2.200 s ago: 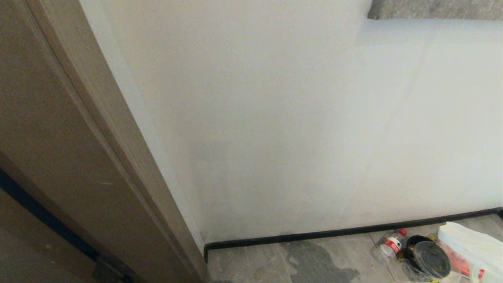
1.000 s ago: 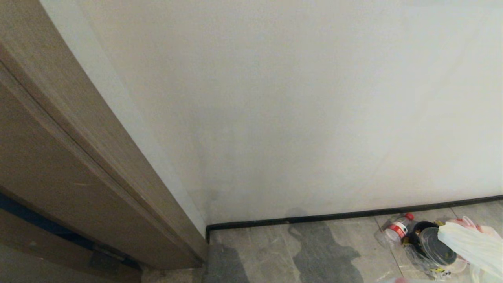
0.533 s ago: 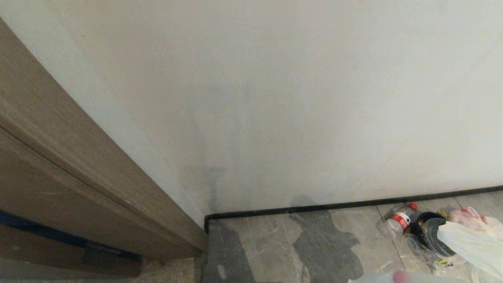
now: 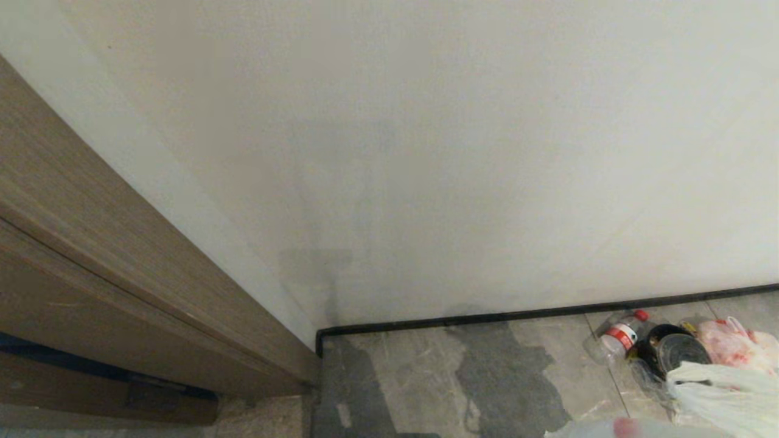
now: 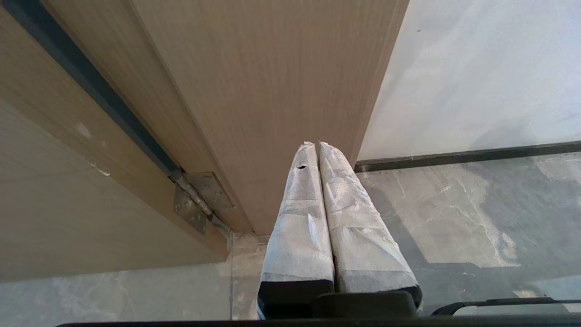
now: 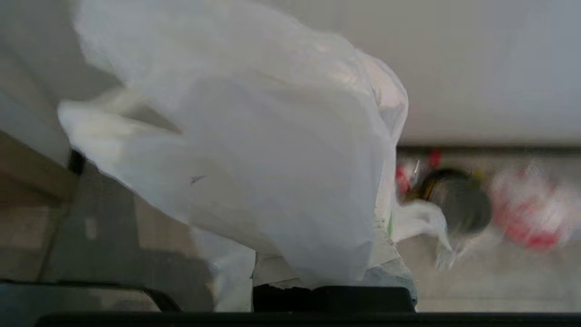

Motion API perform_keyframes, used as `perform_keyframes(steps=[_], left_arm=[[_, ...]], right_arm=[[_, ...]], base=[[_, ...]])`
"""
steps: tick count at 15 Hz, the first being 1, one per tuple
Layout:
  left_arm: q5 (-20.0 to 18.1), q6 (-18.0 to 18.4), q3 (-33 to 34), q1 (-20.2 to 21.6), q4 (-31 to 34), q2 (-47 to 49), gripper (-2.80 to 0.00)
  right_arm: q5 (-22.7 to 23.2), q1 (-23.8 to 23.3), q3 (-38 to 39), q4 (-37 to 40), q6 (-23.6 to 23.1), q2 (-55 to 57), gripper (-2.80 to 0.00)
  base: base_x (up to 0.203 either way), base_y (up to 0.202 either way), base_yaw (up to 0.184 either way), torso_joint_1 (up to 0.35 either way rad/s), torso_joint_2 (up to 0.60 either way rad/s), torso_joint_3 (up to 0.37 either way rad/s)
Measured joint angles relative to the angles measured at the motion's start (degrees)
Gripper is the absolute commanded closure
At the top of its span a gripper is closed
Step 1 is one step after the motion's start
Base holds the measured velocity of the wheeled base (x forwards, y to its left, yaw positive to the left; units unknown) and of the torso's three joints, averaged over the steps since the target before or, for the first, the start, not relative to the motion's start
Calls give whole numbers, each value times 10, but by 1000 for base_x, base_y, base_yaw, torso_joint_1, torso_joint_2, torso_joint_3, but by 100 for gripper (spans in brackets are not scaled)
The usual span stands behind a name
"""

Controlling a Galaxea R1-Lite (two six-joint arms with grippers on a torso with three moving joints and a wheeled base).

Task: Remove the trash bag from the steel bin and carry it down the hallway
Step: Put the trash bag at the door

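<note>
The hallway (image 4: 462,377) wall is filling the head view. At four o'clock the trash bag (image 6: 281,172) is hanging from the right gripper (image 6: 333,272), clamped on its plastic for carrying. Left gripper (image 5: 317,150) is idling, pinched empty, beside the door frame (image 5: 254,91).

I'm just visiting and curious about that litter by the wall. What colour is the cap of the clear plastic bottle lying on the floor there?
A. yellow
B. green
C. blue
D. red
D: in the head view the plastic bottle lies by the black baseboard with a red cap and a red label.
</note>
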Motion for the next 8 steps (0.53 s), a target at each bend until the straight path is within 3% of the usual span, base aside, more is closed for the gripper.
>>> perform_keyframes(steps=[5, 8], left_arm=[[0, 0, 0, 0, 0, 0, 0], [0, 0, 0, 0, 0, 0, 0]], right_arm=[[19, -1, -239, 223, -53, 182, 0], [21, 9, -315, 259, -119, 347, 0]], base=[[0, 0, 0, 0, 0, 0], [0, 0, 0, 0, 0, 0]])
